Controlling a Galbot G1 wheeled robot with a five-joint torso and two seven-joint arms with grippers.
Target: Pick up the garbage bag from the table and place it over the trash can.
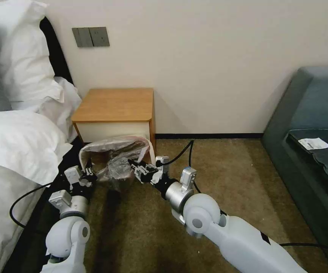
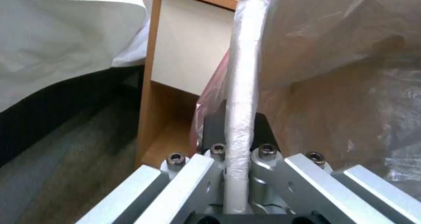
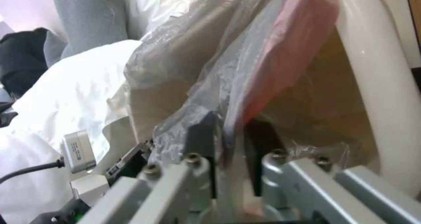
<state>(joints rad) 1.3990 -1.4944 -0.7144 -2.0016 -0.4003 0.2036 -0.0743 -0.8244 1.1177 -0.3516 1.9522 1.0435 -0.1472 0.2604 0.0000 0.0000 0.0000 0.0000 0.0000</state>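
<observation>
Low in the centre-left of the head view, the garbage bag is being fitted over the trash can in front of the nightstand; left gripper fingers pinch plastic-covered rim and right gripper fingers only loose bag film, leaving, I judge, the loose film to be drawn down evenly.

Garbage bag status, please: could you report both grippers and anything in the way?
Left gripper shut on trash can rim, bag over it. Right gripper shut on garbage bag edge at the opening. Table bare behind; nothing blocking.
</observation>
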